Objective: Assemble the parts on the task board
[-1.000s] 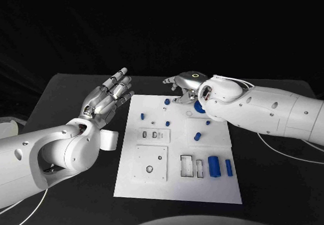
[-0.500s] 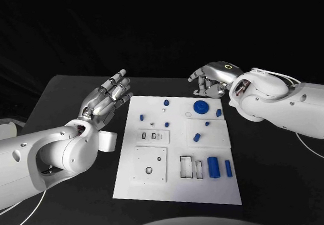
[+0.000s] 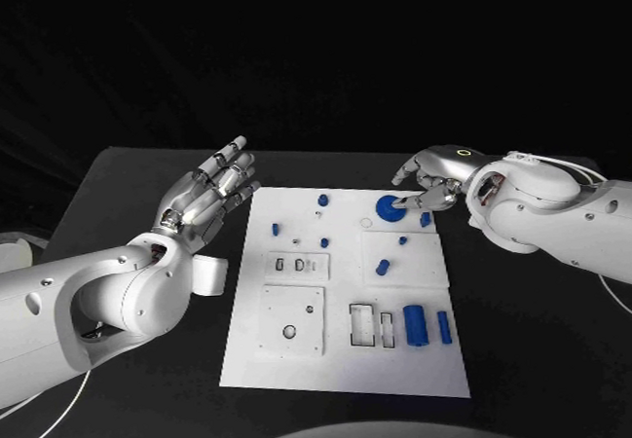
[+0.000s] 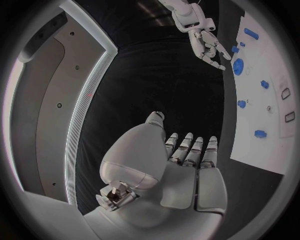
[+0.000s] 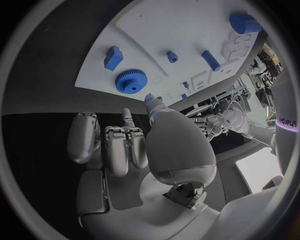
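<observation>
The white task board (image 3: 302, 361) lies in the middle of the table. A blue gear (image 3: 391, 208) sits at its far right corner, a small blue piece (image 3: 426, 219) beside it. My right hand (image 3: 434, 180) hovers just right of the gear, holding nothing, thumb towards it. The right wrist view shows the gear (image 5: 131, 81) and a blue block (image 5: 113, 57) past the fingers (image 5: 116, 147). My left hand (image 3: 209, 190) is raised off the board's far left corner, fingers straight and apart, empty. Two blue cylinders (image 3: 418, 325) stand near the front right.
Several small blue pegs (image 3: 275, 227) stand across the far half of the board. Open slots (image 3: 365, 324) and a square plate (image 3: 295, 317) lie on the near half. A white cable (image 3: 573, 300) trails on the table under my right arm.
My right hand has lifted and drawn back right, leaving the gear on the board. The left hand has stayed put.
</observation>
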Controlling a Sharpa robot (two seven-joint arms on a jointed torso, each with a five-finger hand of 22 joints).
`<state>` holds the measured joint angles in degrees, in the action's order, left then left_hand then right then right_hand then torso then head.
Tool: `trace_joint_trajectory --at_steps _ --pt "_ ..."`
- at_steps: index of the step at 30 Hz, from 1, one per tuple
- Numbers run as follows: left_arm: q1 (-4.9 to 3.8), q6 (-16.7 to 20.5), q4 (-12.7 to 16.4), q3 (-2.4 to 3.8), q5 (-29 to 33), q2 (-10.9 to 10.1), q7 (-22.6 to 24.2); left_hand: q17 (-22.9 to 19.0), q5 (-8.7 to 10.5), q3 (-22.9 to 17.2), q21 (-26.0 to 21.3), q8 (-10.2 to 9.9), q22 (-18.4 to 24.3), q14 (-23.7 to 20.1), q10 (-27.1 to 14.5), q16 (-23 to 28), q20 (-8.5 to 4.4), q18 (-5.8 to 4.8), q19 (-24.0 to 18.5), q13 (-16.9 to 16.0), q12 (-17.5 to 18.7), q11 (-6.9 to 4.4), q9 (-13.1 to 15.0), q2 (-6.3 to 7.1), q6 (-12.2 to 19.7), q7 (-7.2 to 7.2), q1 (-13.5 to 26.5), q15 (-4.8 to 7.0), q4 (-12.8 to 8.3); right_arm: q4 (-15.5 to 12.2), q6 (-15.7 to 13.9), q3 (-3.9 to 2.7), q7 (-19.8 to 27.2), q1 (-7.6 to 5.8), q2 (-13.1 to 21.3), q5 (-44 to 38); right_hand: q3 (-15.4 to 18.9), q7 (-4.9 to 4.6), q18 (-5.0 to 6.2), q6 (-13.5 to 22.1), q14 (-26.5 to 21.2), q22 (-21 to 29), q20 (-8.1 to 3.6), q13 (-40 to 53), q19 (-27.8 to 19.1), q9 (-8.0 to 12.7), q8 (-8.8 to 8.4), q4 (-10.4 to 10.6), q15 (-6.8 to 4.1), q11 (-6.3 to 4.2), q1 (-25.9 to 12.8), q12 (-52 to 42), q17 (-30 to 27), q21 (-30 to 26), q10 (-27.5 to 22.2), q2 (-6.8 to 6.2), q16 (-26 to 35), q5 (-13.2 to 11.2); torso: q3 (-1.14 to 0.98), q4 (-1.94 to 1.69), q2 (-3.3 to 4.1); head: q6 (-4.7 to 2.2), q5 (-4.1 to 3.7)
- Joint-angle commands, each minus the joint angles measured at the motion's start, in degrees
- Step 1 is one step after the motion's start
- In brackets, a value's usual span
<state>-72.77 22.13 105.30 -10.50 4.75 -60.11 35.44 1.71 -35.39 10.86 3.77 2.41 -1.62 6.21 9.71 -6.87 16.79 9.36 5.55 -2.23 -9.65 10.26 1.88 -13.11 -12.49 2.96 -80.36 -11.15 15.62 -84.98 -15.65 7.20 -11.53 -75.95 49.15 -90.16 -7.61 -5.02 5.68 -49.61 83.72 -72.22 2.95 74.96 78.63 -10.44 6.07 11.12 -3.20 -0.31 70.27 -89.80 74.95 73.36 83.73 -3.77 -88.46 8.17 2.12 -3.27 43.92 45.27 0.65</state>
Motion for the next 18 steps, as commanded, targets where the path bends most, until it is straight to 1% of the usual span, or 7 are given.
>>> trace_joint_trajectory --at_steps 1,8,11,15,18 --pt "-0.04 -1.75 -0.03 0.01 -0.14 0.17 0.24 0.07 -0.32 -0.49 0.34 0.18 -0.08 0.1 -0.02 -0.4 -0.03 0.26 0.59 -0.07 -0.37 0.52 0.01 0.0 -0.08 0.53 -0.75 -0.39 -0.11 0.32 2.1 -0.01 -1.56 0.33 -0.18 -0.49 0.55 -0.03 -1.24 0.64 5.82 -1.13 0.0 15.04 0.65 0.08 -0.44 0.14 -0.19 0.31 -0.74 -0.2 13.74 0.99 6.27 -0.12 -0.51 -0.5 0.07 -0.07 -0.02 0.14 0.07" --pt "-0.03 -1.84 -0.06 0.01 -0.14 0.14 0.16 0.07 -0.32 -0.49 0.34 0.18 -0.08 0.1 -0.02 -0.4 -0.03 0.26 0.59 -0.07 -0.37 0.52 0.01 0.0 -0.08 0.53 -0.75 -0.39 -0.11 0.98 2.59 -0.01 -1.49 1.13 -0.77 -0.97 0.7 -0.19 -1.27 1.04 5.82 -1.55 0.04 15.04 0.64 0.24 -0.79 0.18 -0.16 0.39 -0.68 -0.2 13.75 1.3 6.27 -0.02 -0.52 -0.74 0.11 0.06 -0.03 0.26 0.23" --pt "-0.03 -1.91 -0.08 0.0 -0.14 0.18 0.14 0.08 -0.33 -0.53 0.35 0.18 -0.08 0.14 -0.01 -0.45 -0.02 0.22 0.62 -0.08 -0.41 0.55 0.01 0.0 -0.05 0.55 -0.79 -0.45 -0.12 1.26 2.8 -0.01 -1.45 1.37 -1.02 -1.08 0.53 -0.34 -1.22 0.92 5.72 -1.69 0.14 15.04 0.37 0.33 -0.89 -0.32 -0.03 0.52 0.08 -0.2 13.51 1.29 6.27 0.21 -0.32 0.96 0.12 0.03 -0.01 0.3 0.21" --pt "-0.03 -2.06 -0.12 0.0 -0.14 0.26 0.06 0.08 -0.33 -0.54 0.36 0.17 -0.09 0.16 0.0 -0.47 -0.02 0.2 0.63 -0.08 -0.42 0.57 0.01 0.0 -0.04 0.56 -0.8 -0.48 -0.12 1.76 2.95 -0.01 -1.37 1.57 -1.39 -1.14 0.51 -0.42 -1.04 0.78 5.47 -1.22 0.21 15.04 -0.19 0.36 -0.91 -0.5 0.04 0.61 0.3 -0.2 12.84 0.72 6.27 0.32 0.24 1.74 0.11 0.1 -0.04 0.52 0.32" --pt "-0.03 -2.2 -0.17 0.0 -0.14 0.34 0.0 0.09 -0.34 -0.59 0.38 0.18 -0.09 0.2 0.01 -0.51 -0.01 0.16 0.66 -0.09 -0.47 0.6 0.01 0.0 -0.05 0.58 -0.84 -0.54 -0.14 2.16 3.23 -0.01 -1.43 1.72 -1.7 -1.16 0.33 -0.52 -0.96 0.45 5.35 -1.15 0.31 15.04 -0.56 0.37 -0.87 -0.99 0.14 0.7 0.9 -0.2 12.59 0.46 6.27 0.51 0.46 3.1 0.08 0.04 -0.05 0.56 0.24"
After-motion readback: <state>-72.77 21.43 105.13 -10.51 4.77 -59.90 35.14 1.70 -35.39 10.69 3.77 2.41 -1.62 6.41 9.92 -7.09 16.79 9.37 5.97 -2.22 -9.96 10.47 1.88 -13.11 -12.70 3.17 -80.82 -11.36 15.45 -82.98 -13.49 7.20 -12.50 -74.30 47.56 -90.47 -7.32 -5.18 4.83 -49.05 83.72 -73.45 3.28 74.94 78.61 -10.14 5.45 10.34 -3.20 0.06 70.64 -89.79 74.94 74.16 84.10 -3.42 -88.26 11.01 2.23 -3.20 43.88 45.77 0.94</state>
